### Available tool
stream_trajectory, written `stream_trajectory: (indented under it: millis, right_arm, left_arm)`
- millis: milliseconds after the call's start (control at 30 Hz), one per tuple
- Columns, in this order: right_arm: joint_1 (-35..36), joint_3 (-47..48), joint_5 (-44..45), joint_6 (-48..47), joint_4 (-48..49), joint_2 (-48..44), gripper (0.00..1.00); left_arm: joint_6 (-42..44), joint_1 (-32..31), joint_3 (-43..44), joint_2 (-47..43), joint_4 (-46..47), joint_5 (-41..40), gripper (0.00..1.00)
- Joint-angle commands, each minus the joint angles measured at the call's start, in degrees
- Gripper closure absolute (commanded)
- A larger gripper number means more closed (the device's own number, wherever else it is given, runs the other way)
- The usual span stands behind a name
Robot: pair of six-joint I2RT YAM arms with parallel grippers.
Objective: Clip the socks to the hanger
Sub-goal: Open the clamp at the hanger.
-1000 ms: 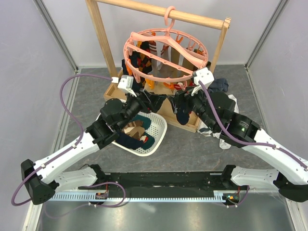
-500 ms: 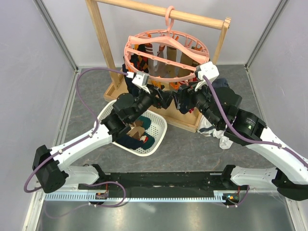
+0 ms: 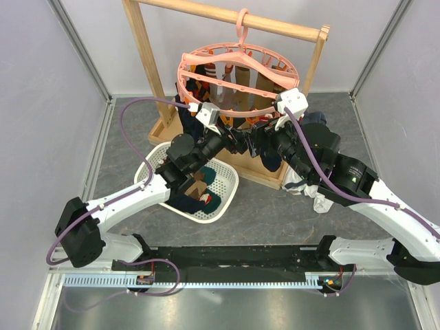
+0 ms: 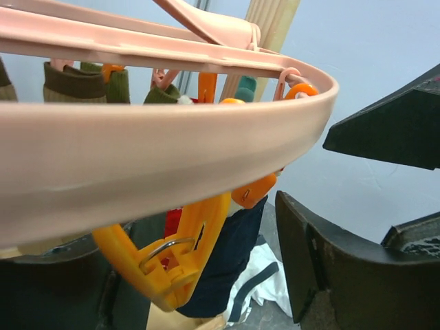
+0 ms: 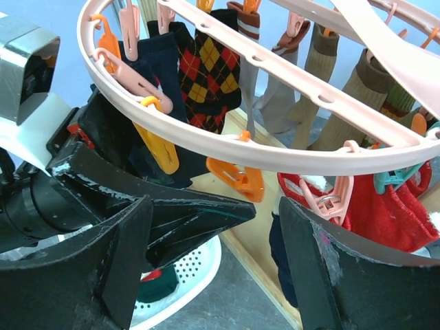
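The hanger hangs by its hook from the top bar of the wooden rack. The socks are pinned around its ring and hang down side by side: an argyle one, dark blue ones, tan ones and a red sock at the front. Both arms reach up under the near rim of the ring, and their tips meet there. The left gripper has its jaws apart, with an orange clip of the rim between them (whether a finger touches the clip I cannot tell). A navy sock hangs just behind this clip. The right gripper is wide open and holds nothing, and a finger of the left gripper points into its gap. Below the left arm the white basket has a few more socks inside, and pale garments lie on the table under the right arm
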Motion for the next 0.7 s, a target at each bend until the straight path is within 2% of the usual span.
stream_trajectory:
  millis: [0, 167, 433, 667]
  right_arm:
    - [0.2, 2.1, -0.2, 0.2, 0.3, 0.1, 0.19]
    - [0.2, 2.3, -0.8, 0.7, 0.3, 0.2, 0.19]
    - [0.2, 2.3, -1.6, 1.5, 0.2, 0.1, 0.2]
    - [0.2, 2.3, -1.8, 2.4, 0.2, 0.3, 0.21]
  left_arm:
    - [3.0, 0.0, 1.1, 2.2, 6.5, 3.3, 0.34]
    - [2.7, 0.1, 1.6, 3.9, 9.3, 4.5, 0.41]
    - [1.7, 0.0, 0.8, 4.5, 13.3, 6.5, 0.44]
    - [1.6, -0.1, 1.4, 4.3, 14.3, 7.3, 0.57]
